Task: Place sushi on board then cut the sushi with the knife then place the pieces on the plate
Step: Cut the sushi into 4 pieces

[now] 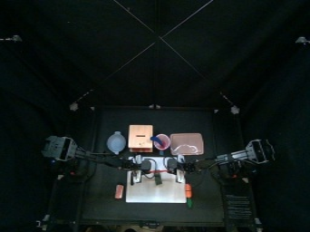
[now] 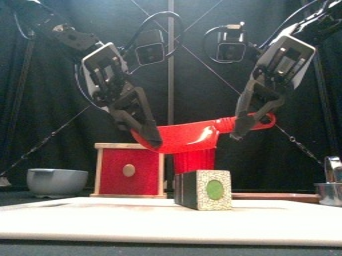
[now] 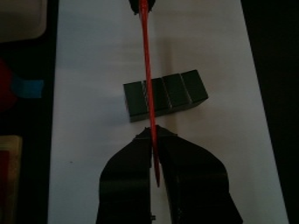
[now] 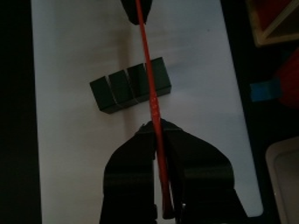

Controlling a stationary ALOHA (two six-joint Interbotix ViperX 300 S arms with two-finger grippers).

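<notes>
A dark green sushi roll (image 2: 203,188) of several blocks lies on the white cutting board (image 2: 80,215). A red toy knife (image 2: 187,135) hangs level a little above the roll, not touching it. My left gripper (image 2: 140,130) is shut on one end of the knife and my right gripper (image 2: 245,120) is shut on the other. In the left wrist view the knife (image 3: 146,70) shows edge-on as a thin red line crossing the roll (image 3: 166,94) near one end. In the right wrist view the blade (image 4: 147,70) crosses the roll (image 4: 132,86) the same way.
Behind the board stand a blue-grey bowl (image 1: 115,141), the wooden box (image 1: 141,138) with its red drawer front (image 2: 130,170), a red cup (image 1: 161,141) and the pink tray (image 1: 187,142). Small orange things (image 1: 120,190) lie at the board's sides.
</notes>
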